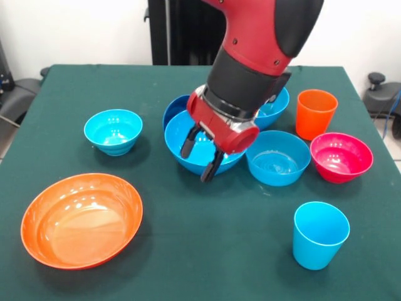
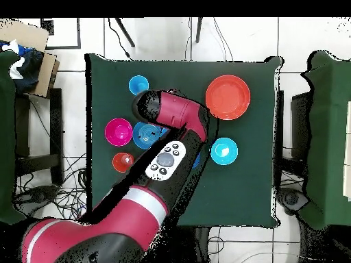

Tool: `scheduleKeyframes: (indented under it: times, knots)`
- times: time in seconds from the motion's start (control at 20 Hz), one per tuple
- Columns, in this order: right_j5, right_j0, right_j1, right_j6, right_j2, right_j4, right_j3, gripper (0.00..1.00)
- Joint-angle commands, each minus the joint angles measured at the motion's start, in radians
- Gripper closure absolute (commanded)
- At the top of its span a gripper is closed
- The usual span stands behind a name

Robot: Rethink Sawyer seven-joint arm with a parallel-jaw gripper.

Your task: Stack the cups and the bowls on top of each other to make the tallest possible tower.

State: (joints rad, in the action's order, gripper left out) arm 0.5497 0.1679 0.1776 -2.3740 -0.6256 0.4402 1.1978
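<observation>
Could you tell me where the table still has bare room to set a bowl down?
Bare cloth lies between the wide orange bowl and the light blue cup, along the near edge. Another patch sits behind the cyan bowl, toward the far left corner. It is crowded around the tool: the large blue bowl, light blue bowl, magenta bowl and orange cup cluster there.

bowls (image 1: 279, 157) crowd centre, front-centre cloth (image 1: 213, 238) free
</observation>
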Motion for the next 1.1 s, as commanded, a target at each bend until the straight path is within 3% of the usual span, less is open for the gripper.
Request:
scheduleKeyframes:
  times: [0.05,0.65,1.1]
  knots:
    - [0.153,0.031,0.035,-0.245,0.032,0.033,0.004,0.0]
    - [0.138,0.038,0.03,-0.261,0.041,0.038,0.019,0.0]
    - [-0.005,0.017,-0.059,-0.273,0.068,0.065,-0.013,0.0]
